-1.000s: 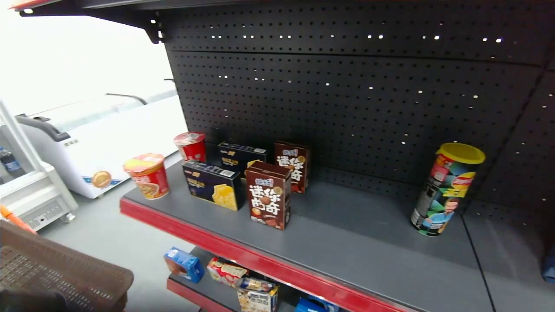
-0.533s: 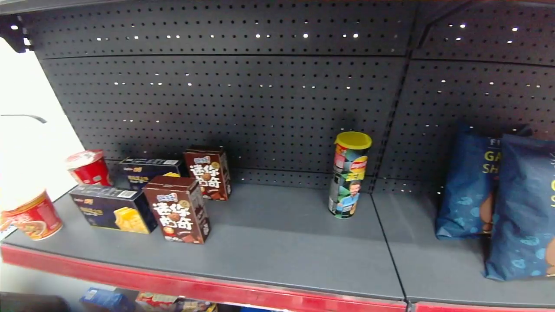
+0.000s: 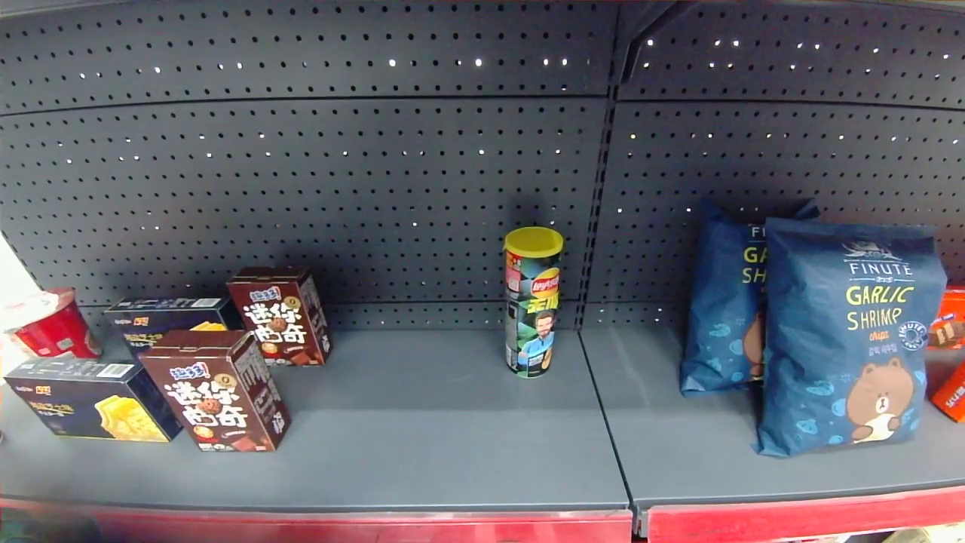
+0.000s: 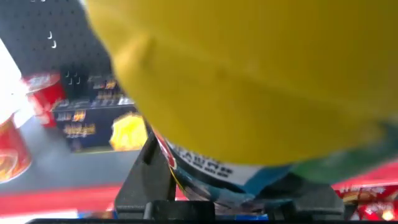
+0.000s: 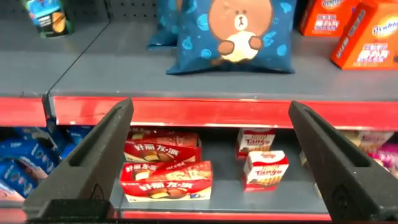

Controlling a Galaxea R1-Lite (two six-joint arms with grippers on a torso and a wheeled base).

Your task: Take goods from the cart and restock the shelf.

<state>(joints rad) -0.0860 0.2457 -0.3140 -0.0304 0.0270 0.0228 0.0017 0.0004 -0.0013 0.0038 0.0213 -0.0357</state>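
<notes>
The grey shelf board (image 3: pixel 452 437) has a red front edge. On it stand a chip can with a yellow lid (image 3: pixel 533 302), two brown cookie boxes (image 3: pixel 219 392), two dark blue boxes (image 3: pixel 87 400) and a red cup (image 3: pixel 49 324). In the left wrist view my left gripper (image 4: pixel 224 193) is shut on another yellow-lidded can (image 4: pixel 249 74), held very close to the camera in front of the shelf's left part. My right gripper (image 5: pixel 211 168) is open with nothing between its fingers, low before the shelf's red edge (image 5: pixel 205 112).
Two blue shrimp chip bags (image 3: pixel 844 332) stand right of the can, with orange boxes (image 3: pixel 951 354) beyond them. The lower shelf holds red snack boxes (image 5: pixel 165 171) and small white-red boxes (image 5: pixel 264 168). A perforated dark back panel (image 3: pixel 377 173) closes the rear.
The head camera has swung to the right: the boxes and can slid left in the picture and the blue bags came into view. The goods on the shelf stand as before.
</notes>
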